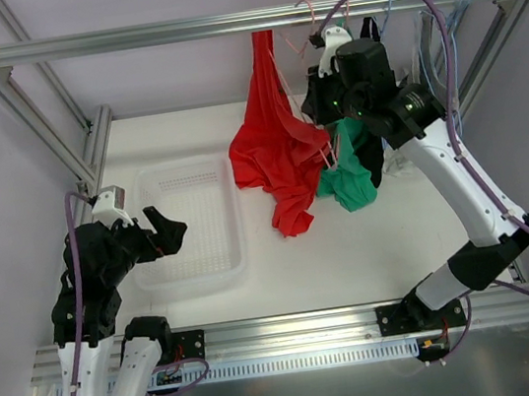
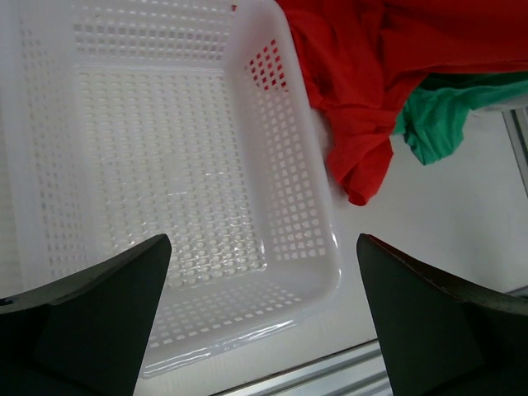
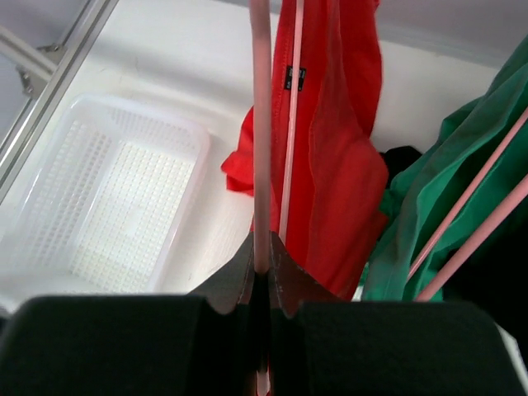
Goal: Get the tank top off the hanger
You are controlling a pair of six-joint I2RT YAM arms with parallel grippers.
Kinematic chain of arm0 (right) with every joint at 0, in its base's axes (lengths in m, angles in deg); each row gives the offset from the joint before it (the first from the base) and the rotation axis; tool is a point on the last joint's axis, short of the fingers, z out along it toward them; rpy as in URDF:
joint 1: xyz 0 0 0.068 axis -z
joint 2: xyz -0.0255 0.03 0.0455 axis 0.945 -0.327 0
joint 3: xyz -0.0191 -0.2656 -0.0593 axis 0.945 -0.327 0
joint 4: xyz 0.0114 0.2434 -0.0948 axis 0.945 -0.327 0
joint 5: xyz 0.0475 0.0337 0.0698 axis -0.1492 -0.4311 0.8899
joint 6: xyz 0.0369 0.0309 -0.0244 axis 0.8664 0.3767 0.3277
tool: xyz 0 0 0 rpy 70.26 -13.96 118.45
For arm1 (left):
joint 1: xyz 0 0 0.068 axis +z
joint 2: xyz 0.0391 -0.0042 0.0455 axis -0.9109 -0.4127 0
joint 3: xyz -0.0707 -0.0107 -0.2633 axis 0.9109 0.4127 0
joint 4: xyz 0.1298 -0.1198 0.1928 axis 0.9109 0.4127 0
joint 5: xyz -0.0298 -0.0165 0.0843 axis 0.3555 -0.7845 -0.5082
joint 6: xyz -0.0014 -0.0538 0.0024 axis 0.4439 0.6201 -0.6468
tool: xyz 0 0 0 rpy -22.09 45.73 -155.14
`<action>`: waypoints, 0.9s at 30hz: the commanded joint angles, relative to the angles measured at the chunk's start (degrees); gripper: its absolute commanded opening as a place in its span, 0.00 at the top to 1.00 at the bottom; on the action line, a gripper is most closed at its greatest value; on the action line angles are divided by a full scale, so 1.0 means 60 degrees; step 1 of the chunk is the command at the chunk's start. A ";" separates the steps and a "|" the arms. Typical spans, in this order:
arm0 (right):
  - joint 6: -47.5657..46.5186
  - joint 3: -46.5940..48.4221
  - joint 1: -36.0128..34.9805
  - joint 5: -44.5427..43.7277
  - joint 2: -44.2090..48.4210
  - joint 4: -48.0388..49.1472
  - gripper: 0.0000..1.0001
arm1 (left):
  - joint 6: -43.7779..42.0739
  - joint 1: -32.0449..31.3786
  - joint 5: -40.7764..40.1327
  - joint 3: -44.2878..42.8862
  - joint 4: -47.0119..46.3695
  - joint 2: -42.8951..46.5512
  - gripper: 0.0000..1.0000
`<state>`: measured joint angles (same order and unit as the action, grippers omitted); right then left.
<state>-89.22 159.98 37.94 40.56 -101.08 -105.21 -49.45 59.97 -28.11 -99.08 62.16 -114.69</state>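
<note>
A: Step in hand?
B: Right gripper clamped onto the hanger. Red tank top hung from it, far centre.
A: Left gripper?
B: Fingers apart over the basket, near left. Next, probably: reach across and tug the fabric free.

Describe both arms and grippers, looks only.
The left arm and right arm have white links and black joints, each trailing a purple cable. The left gripper and right gripper have dark wedge-shaped fingers. A small white block sits on the left wrist.
</note>
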 commanded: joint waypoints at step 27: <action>0.0646 -0.3995 -0.0057 0.3251 0.8427 -0.3404 1.00 | -0.3573 -0.9546 -0.5161 -1.0048 -0.1996 -0.8845 0.02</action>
<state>-85.97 132.72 37.85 57.79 -51.36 -121.28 -63.79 4.35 -52.52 -153.53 51.54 -163.80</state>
